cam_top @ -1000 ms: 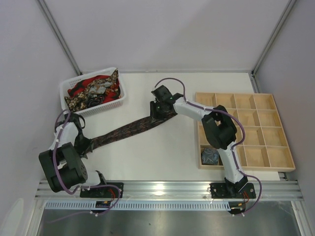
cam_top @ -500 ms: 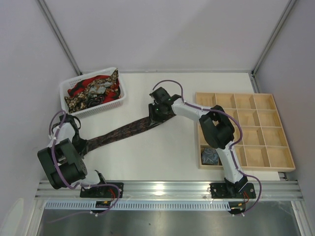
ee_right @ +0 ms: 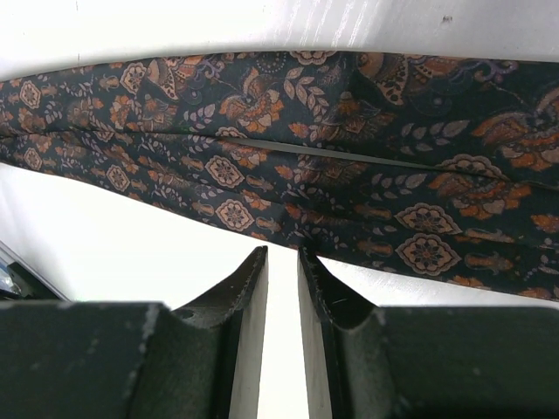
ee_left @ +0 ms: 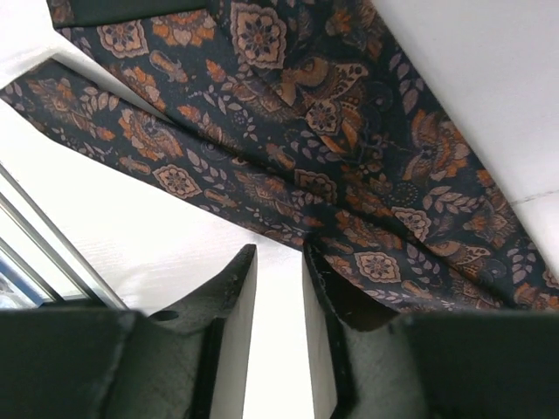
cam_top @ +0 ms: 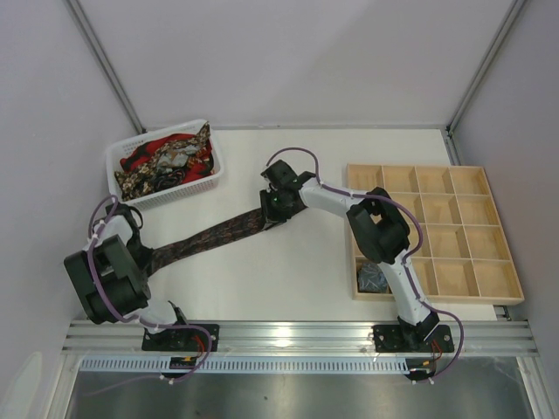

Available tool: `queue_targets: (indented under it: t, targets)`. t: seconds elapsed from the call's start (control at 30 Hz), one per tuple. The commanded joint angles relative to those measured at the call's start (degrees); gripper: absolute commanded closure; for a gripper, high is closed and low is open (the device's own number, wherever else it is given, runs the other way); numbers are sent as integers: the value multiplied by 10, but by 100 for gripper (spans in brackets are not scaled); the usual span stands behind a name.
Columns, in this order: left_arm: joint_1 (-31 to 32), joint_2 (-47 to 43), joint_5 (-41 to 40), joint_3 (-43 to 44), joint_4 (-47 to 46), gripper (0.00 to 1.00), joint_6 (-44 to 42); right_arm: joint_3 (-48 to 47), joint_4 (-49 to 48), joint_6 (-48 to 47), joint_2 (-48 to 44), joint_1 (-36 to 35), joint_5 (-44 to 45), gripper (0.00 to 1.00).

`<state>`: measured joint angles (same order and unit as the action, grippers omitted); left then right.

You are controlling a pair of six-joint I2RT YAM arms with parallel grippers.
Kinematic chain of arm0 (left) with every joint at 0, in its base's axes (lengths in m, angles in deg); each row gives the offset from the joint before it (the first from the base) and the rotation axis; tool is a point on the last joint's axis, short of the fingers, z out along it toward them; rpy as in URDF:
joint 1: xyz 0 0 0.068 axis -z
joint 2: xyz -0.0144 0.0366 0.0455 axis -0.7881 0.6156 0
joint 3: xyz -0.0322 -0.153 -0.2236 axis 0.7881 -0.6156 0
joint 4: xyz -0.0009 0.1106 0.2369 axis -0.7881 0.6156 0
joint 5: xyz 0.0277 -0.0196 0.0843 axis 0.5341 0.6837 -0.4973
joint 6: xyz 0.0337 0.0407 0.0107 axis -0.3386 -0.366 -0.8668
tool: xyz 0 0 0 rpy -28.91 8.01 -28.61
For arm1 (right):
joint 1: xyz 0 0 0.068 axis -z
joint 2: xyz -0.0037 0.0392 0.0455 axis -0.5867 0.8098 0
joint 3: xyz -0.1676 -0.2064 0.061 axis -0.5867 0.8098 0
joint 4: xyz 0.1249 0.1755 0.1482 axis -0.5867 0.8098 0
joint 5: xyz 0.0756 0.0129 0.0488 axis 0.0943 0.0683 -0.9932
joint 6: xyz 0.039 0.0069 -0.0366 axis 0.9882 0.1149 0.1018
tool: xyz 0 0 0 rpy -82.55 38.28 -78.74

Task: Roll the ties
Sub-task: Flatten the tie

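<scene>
**A:** What are we getting from above that the wrist cameras are not giving us?

**B:** The whole layout. We are seeing the long dark brown-maroon fabric tie [cam_top: 210, 236] lying flat and stretched slantwise across the white table [cam_top: 288, 271], from the near left toward the middle. Behind it, a white slatted plastic basket [cam_top: 175, 190] is holding a heap of red and gold-black ties [cam_top: 166, 161]. On the right, a pale wooden compartment tray [cam_top: 437, 298] is keeping a small grey-blue coil [cam_top: 371, 279] in its near-left cell, half hidden by the right arm [cam_top: 384, 236].

**A:** And the wrists?

**B:** They are showing us the pattern: orange and tan paisley leaves and medallions on a near-black ground. In the right wrist view a lengthwise fold line is running along the cloth.

**A:** How are we reading the jaws?

**B:** The left gripper [ee_left: 278, 253] is standing narrowly parted, with bare table showing in the gap and the tie's edge just at its tips. The right gripper [ee_right: 281, 251] is equally narrow, with its tips against the hem. Whether it is nipping the cloth we cannot tell.
</scene>
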<state>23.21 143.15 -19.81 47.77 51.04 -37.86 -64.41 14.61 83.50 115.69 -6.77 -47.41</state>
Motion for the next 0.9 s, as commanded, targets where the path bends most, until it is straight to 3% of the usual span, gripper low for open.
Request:
queue_targets:
  t: [0.0, 0.23, 0.4, 0.57, 0.67, 0.77, 0.87]
  targets:
    - [-6, -27, -13, 25, -6, 66, -10, -28, 2, 3, 7, -4, -6, 75]
    - [-6, -46, -15, 51, 4, 62, -13, -25, -2, 5, 10, -5, -5, 75]
    - [-6, 12, -3, 43, -12, 57, -16, -24, -2, 4, 8, -4, -4, 75]
    - [-6, 30, 13, 10, -43, 60, -10, -18, -5, 7, 8, 2, -7, 75]
    - [-6, 34, 2, 3, -52, 65, -9, -15, -11, 10, 10, 6, -11, 75]
    - [-6, 45, -3, 9, -52, 86, -6, -14, -11, 11, 12, 6, -14, 75]
    - [-6, 46, 2, 15, -45, 98, -4, -13, -10, 11, 16, 5, -16, 75]
